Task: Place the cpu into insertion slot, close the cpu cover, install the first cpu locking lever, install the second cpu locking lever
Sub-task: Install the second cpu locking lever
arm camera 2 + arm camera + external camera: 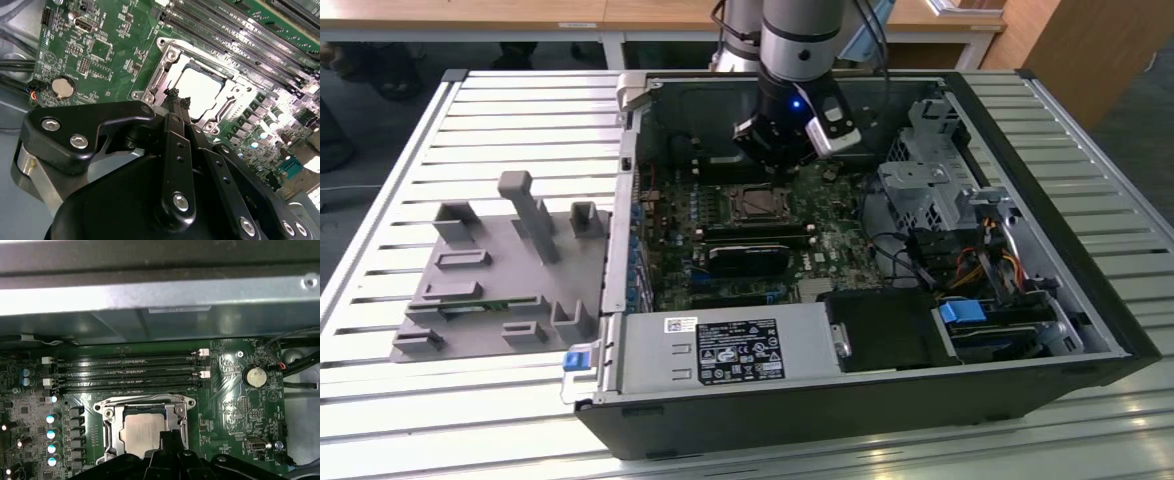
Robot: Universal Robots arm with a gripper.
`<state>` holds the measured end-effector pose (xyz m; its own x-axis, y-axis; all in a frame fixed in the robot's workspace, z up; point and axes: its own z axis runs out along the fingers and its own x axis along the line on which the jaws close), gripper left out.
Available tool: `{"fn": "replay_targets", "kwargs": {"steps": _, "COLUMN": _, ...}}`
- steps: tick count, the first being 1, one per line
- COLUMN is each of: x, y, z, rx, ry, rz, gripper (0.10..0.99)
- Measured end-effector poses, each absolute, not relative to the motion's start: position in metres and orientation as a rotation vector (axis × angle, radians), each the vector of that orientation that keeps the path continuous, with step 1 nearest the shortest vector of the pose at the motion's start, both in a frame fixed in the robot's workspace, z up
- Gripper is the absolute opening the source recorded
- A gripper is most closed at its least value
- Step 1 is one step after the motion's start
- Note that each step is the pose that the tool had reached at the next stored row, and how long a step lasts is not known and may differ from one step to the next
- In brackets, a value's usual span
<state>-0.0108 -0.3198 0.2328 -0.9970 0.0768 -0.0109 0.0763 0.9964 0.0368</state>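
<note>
— What does the arm (798,30) look like?
— Silver-grey tube, black wrist with a small blue light (a white block sits beside it).
— And the gripper (176,100)?
— Matte black linkage bars, joined by round silver screws.

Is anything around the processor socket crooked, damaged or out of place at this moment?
Nothing stands out. The cpu lies flat and square in the insertion slot, with the cpu cover down around it. The gripper hovers at the socket's edge.
</note>
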Motion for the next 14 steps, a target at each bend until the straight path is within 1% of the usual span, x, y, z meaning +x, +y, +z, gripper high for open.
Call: {"fn": "replay_targets", "kwargs": {"steps": 14, "x": -0.01, "y": -0.337, "z": 0.233, "rx": 0.121, "ry": 3.127, "rz": 0.058, "gripper": 0.106}}
